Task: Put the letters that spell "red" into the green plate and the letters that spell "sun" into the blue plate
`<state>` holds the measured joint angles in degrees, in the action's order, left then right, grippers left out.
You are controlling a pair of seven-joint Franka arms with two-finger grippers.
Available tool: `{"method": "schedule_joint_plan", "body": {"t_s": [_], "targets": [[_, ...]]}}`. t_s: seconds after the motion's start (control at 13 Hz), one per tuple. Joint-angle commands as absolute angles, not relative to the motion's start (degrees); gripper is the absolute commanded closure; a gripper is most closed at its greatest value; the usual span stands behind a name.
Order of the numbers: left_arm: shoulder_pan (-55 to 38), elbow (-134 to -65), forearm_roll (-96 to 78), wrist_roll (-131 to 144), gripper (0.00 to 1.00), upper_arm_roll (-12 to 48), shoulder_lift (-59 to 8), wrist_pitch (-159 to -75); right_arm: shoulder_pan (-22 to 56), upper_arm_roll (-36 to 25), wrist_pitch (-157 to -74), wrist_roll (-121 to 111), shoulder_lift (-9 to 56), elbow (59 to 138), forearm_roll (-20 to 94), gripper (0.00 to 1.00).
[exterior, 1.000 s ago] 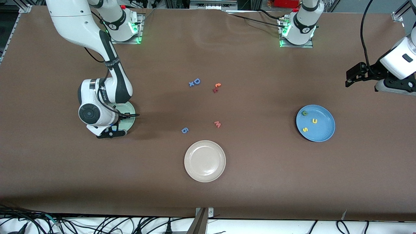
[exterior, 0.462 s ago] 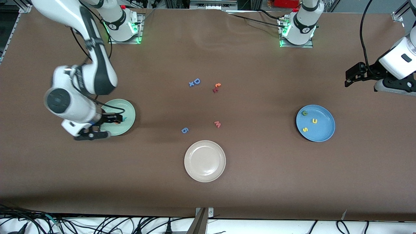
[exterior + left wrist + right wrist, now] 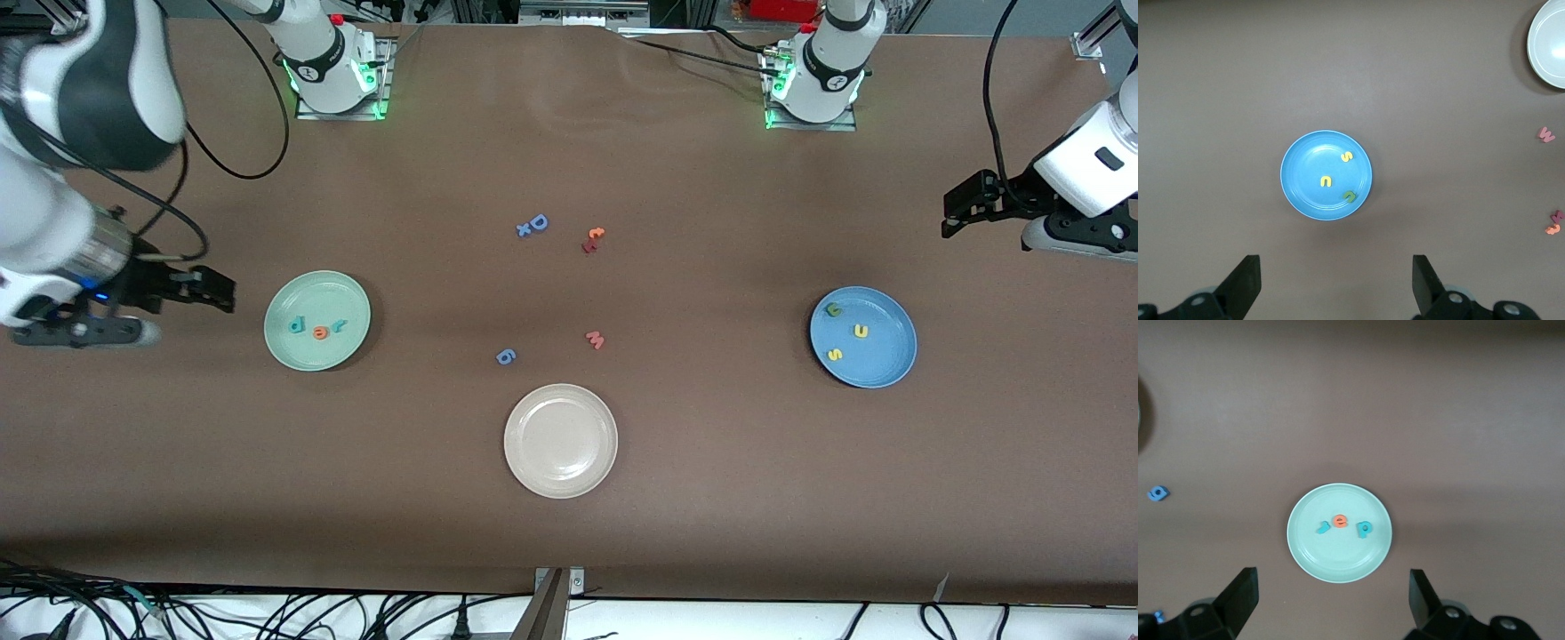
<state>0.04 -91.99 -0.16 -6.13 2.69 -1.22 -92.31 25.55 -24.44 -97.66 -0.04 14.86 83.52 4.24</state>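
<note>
With both words sorted into the green plate (image 3: 276,333) and blue plate (image 3: 898,351), the right tool (image 3: 209,291) and left tool (image 3: 958,212) are best kept clear, gaping and empty.

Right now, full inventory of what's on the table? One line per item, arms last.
round pale mint-green plate: 1, toward the right arm's end of the table.
tiny foam letters in the green plate: 3, teal d, orange e, teal r.
round medium-blue plate: 1, toward the left arm's end.
tiny foam letters in the blue plate: 3, olive-green n, yellow u, yellow s.
round beige-white plate: 1, mid-table, nearest the front camera.
blue D with a small blue letter beside it: 2, mid-table.
orange and dark red letters: 2, touching, beside the D.
red w: 1, mid-table.
blue g: 1, beside the w.
right gripper: open, empty, beside the green plate.
left gripper: open, empty, waiting at its end of the table.
</note>
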Motion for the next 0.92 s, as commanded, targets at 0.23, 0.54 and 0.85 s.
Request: {"method": "schedule_joint_plan", "body": {"t_s": [0.23,0.54,0.85], "targets": [[-0.44,-92.64,-0.62,-7.38,0.0,3.25,-1.49,-93.16,25.67,-25.41,-93.69,0.17,13.1,79.72,4.22,0.0],[-0.44,-92.64,-0.7,-7.38,0.0,3.34,-1.41,-92.9,5.24,-4.36,-92.91,0.96,9.94,79.72,2.21,0.0],[-0.44,-92.72,-0.7,-7.29,0.0,3.51,-1.41,-92.9,-1.93,6.06,-92.81,12.11,7.39,79.89,-2.46,0.0]]}}
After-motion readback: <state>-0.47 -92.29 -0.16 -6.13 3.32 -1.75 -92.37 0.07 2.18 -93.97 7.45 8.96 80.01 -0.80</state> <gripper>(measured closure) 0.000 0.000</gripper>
